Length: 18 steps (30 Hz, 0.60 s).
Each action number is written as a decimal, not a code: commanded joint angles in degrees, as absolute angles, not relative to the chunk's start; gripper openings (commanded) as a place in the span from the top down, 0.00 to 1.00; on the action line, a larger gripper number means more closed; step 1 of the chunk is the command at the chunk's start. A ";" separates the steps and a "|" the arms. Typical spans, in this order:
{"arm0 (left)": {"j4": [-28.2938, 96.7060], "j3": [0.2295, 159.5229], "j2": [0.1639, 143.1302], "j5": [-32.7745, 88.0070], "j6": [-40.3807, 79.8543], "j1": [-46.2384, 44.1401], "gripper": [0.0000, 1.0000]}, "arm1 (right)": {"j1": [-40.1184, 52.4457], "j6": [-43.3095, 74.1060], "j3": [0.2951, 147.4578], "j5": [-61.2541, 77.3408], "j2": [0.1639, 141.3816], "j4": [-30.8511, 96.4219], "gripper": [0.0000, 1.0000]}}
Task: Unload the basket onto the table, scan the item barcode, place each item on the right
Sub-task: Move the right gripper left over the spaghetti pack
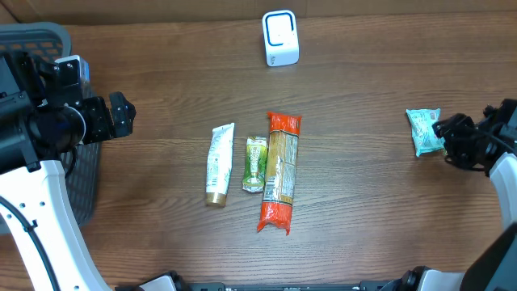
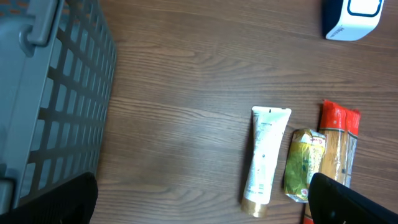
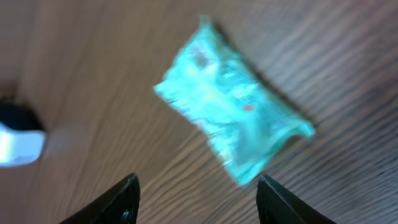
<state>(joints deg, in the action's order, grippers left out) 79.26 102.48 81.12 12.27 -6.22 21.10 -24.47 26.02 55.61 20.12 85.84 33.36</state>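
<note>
A teal snack packet [image 1: 423, 130] lies flat on the wooden table at the far right. My right gripper [image 1: 445, 141] is just beside its right edge. In the right wrist view the packet [image 3: 233, 121] sits ahead of the open right gripper [image 3: 198, 200], a little blurred, with nothing between the fingertips [image 3: 127, 193]. The white barcode scanner [image 1: 280, 38] stands at the back centre and shows at the left edge as the scanner [image 3: 18, 140]. My left gripper [image 1: 121, 115] hangs wide open and empty at the far left, over bare wood, as the left gripper [image 2: 199, 205] in its wrist view.
A white tube [image 1: 218, 164], a small green packet [image 1: 255, 164] and a long orange-ended pasta pack [image 1: 280, 171] lie side by side mid-table. A grey plastic basket [image 1: 81, 186] stands at the left edge, close under the left arm.
</note>
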 commanded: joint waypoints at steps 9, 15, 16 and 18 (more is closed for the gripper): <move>79.26 103.28 81.32 13.13 -7.07 21.26 0.01 | -5.63 16.40 59.57 25.58 80.44 37.76 0.39; 79.26 103.28 81.32 13.13 -7.07 21.26 0.00 | 6.76 16.16 60.99 22.13 80.60 36.69 0.52; 79.26 103.28 81.32 13.13 -7.09 21.26 0.00 | 8.43 16.12 61.73 21.41 80.86 36.75 0.52; 79.26 103.28 81.32 13.13 -7.07 21.26 0.00 | 10.50 15.22 63.77 21.23 81.78 37.43 0.52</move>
